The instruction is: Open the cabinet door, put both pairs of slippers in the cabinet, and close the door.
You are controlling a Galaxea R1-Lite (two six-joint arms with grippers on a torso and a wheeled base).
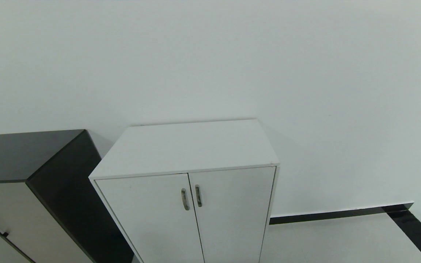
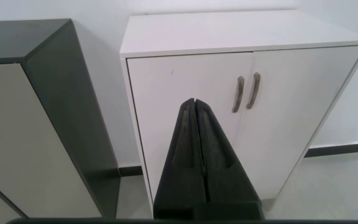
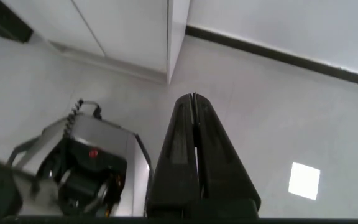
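A white cabinet [image 1: 185, 153] stands against the wall, both doors shut, with two grey handles [image 1: 191, 197] side by side at the middle seam. In the left wrist view my left gripper [image 2: 196, 102] is shut, its black fingers pressed together, pointing at the left door [image 2: 185, 81] a little way off from the handles [image 2: 245, 93]. My right gripper [image 3: 193, 98] is shut too and hangs over the pale floor [image 3: 272, 112] beside the cabinet's lower corner [image 3: 169, 65].
A black-topped cabinet [image 1: 24, 157] stands close on the white cabinet's left. A black skirting strip [image 1: 334, 214] runs along the wall at the right, with open floor [image 1: 342, 237] in front of it.
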